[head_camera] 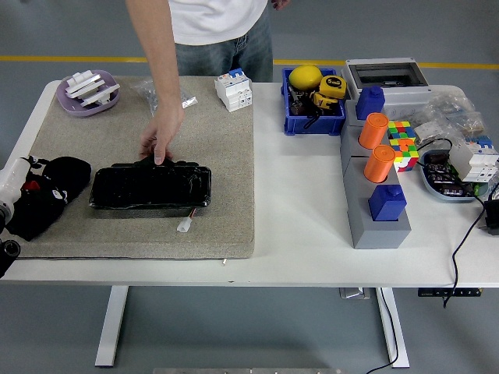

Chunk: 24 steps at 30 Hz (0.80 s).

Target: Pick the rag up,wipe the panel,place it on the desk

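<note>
One white surface (304,234), rectangular, smooth. On its left half lies one beige mat (226,195), coarse, felt-like, square-cornered.

One person (210,31) stands at the far side; one person's hand (161,134) reaches down to the mat, fingers resting on the far edge of the panel.

One panel (150,185): black, glossy, flat, long rectangle, lying on the mat; a thin wire with a white plug (184,226) leaves its near right corner.

One rag (48,195): black soft cloth, bunched, with a small red patch, lying at the mat's left edge, just beside the panel's left end.

Left robot hand (12,191): white and black, at the picture's left edge, touching the rag; whether its fingers grip the cloth I cannot tell. Right robot hand not seen.

One grey block stand (366,210) on the right, stepped, holding two orange cylinders (377,148) and two blue blocks (387,201).

One grey box (386,76) with clear lid at the far right.

One blue bin (312,117), plastic, holding one yellow round thing (304,76) and one yellow-black tape measure (330,87).

One purple dish (87,100), oval, with white parts in it.

One clear bag (156,89) of small parts, partly behind the arm.

One white breaker (234,89), blocky.

One colour cube (401,144), chequered.
</note>
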Available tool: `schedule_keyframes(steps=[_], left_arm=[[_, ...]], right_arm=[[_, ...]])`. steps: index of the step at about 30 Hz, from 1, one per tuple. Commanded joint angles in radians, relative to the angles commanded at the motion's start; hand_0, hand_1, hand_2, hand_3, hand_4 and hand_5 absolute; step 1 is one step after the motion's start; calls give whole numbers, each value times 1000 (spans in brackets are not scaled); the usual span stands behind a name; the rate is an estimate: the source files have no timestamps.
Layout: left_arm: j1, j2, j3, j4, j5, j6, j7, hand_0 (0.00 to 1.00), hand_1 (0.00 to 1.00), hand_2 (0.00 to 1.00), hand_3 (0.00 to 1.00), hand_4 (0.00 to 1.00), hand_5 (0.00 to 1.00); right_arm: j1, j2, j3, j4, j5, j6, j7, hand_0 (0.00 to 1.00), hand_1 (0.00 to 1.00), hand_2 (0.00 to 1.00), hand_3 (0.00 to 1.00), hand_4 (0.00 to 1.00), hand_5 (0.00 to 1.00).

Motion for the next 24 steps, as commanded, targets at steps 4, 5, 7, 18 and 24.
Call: schedule_keyframes(steps=[4, 5, 7, 18, 24], left_arm=[[0, -1, 12, 1, -4, 15, -2, 429, 448, 793, 715, 881, 196], [0, -1, 15, 0, -3, 18, -2, 429, 448, 793, 715, 881, 196], [0, -2, 18, 2, -6, 21, -4, 381, 351, 761, 654, 784, 117], [4, -11, 45, 24, -3, 87, -16, 324, 252, 609, 588, 494, 2], [4, -11, 55, 28, 11, 119, -17, 267, 180, 549, 534, 239, 2]], right_arm=[[-1, -2, -6, 0, 5, 0, 1, 712, 435, 629, 617, 998, 550], [-1, -2, -5, 0, 5, 0, 1, 712, 435, 629, 617, 998, 550], [-1, -2, -8, 0, 7, 0, 2, 713, 436, 629, 616, 998, 550], [-4, -4, 7, 0, -9, -2, -1, 712, 436, 629, 617, 998, 548], [-5, -4, 9, 0, -12, -2, -2, 712, 438, 629, 616, 998, 548]])
